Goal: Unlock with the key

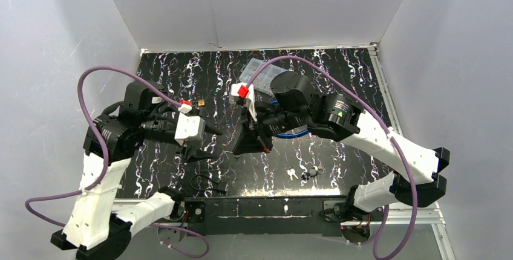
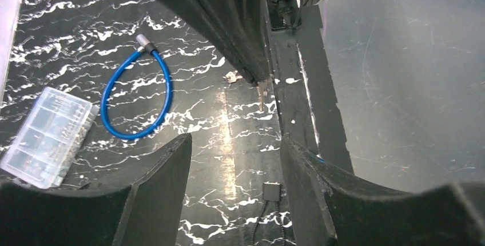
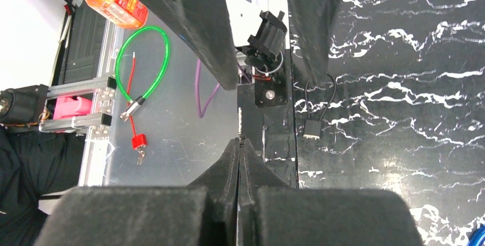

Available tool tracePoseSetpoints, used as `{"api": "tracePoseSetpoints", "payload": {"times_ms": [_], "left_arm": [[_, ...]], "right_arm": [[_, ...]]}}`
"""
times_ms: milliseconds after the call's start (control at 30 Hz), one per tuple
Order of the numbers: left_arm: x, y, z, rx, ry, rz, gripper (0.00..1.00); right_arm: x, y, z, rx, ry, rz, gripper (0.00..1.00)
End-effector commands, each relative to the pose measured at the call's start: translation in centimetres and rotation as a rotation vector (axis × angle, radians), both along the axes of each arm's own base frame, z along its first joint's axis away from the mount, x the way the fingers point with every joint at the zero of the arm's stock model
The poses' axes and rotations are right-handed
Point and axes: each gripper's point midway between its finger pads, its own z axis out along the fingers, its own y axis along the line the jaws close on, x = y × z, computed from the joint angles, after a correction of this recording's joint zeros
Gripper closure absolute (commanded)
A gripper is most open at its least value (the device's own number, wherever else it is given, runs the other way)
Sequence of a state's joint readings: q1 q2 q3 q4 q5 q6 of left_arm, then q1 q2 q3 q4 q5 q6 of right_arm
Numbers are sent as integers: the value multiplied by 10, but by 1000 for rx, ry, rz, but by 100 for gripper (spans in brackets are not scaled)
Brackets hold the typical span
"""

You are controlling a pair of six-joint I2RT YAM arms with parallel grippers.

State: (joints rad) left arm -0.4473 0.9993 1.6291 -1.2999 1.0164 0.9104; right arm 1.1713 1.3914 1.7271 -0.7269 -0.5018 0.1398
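Presently: blue cable lock [image 2: 137, 94] and keys [image 1: 292, 174] on table [image 1: 339, 78].
We recorded left gripper [image 2: 234, 143] spread wide, right gripper [image 3: 240, 143] pinched closed; lock lay at its 3 o'clock, keys at table's 6 o'clock.

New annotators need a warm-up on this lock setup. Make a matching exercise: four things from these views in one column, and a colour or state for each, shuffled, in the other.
Things:
1 cable loop on the table
2 plastic box
3 left end effector
4 right end effector

Colour or state:
A shut
B blue
C open, nothing between the fingers
D see-through

Pairs: 1-B, 2-D, 3-C, 4-A
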Motion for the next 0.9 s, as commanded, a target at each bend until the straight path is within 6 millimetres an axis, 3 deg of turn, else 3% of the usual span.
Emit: {"api": "tracePoseSetpoints", "payload": {"times_ms": [0, 400, 600, 867], "left_arm": [[-13, -1, -2, -40, 70, 0, 43], [-33, -5, 11, -91, 214, -30, 36], [-39, -2, 3, -89, 233, -23, 38], [-34, -1, 11, -66, 263, 29, 49]], "right_arm": [[-6, 6, 23, 62, -92, 17, 99], [-12, 16, 37, 97, -133, 37, 99], [-12, 17, 39, 95, -149, 39, 99], [-12, 19, 37, 72, -151, 49, 99]]}}
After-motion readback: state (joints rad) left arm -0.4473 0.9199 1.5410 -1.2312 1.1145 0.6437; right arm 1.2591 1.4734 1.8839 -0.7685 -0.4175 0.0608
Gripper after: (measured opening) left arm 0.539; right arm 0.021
